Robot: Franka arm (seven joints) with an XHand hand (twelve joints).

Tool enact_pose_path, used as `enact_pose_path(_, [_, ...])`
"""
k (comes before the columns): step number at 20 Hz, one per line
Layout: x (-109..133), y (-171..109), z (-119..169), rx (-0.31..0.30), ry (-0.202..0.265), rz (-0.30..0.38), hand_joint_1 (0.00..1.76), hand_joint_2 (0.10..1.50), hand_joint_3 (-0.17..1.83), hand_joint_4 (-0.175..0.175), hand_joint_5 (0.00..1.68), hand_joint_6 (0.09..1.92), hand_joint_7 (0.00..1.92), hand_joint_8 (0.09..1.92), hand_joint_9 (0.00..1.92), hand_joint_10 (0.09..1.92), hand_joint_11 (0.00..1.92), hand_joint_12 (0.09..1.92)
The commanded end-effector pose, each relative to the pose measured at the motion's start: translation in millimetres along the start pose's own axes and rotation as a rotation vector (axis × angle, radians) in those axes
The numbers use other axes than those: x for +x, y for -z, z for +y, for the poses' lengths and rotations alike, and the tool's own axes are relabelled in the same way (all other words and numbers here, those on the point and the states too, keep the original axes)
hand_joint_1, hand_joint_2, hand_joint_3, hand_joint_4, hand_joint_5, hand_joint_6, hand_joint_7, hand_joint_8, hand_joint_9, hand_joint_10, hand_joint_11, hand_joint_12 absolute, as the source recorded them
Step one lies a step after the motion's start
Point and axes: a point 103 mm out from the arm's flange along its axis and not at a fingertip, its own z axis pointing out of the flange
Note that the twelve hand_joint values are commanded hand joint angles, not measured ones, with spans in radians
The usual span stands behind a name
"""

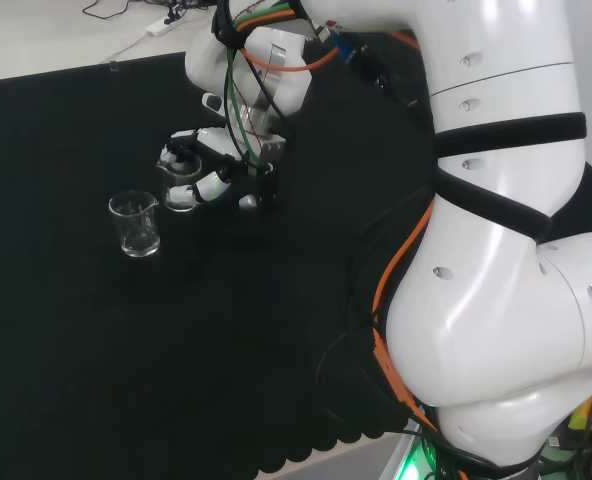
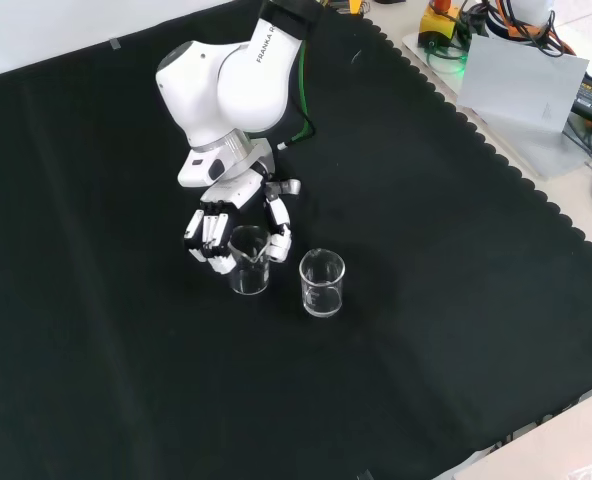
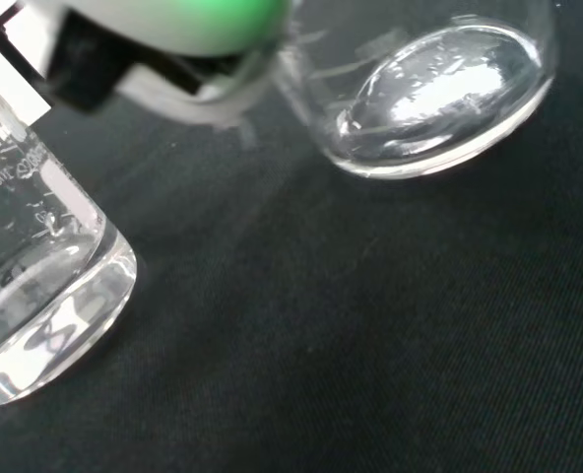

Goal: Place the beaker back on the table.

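Two clear glass beakers are on the black cloth. The hand [image 2: 208,232] has its fingers [image 2: 204,238] on one side and its thumb [image 2: 279,235] on the other side of one beaker [image 2: 248,264], curled round it; its base looks level with the cloth. In the head view the hand [image 1: 208,150] holds this beaker [image 1: 181,190] standing on the cloth. Close by in the wrist view, the beaker [image 3: 35,296] with printed marks sits base down on the cloth. The second beaker [image 2: 322,283] stands free beside it, also beaker [image 1: 136,223] and beaker [image 3: 434,89].
The arm's white links [image 1: 496,250] stand at the head view's right. In the front view the cloth's scalloped edge [image 2: 536,190] runs down the right, with cables and gear beyond it. Bare black cloth [image 2: 126,380] lies all around the two beakers.
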Motion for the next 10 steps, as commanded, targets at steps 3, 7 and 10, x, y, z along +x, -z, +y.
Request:
enact_pose_path(3, [1.6,3.5,-0.1,0.073,-0.018,-0.003,0.99,0.51,0.76,-0.071,0.32,0.43,0.43,0.74,0.47,0.74,0.01,1.38])
enact_pose_path(7, [2.5,5.9,-0.4,0.085,-0.025,-0.004,0.97,0.51,0.74,-0.073,0.33,0.32,0.41,0.74,0.45,0.74,0.0,1.36])
enact_pose_path(10, [3.2,9.2,-2.3,0.084,-0.035,-0.003,0.95,0.51,0.71,-0.074,0.32,0.24,0.35,0.73,0.38,0.75,0.0,1.31])
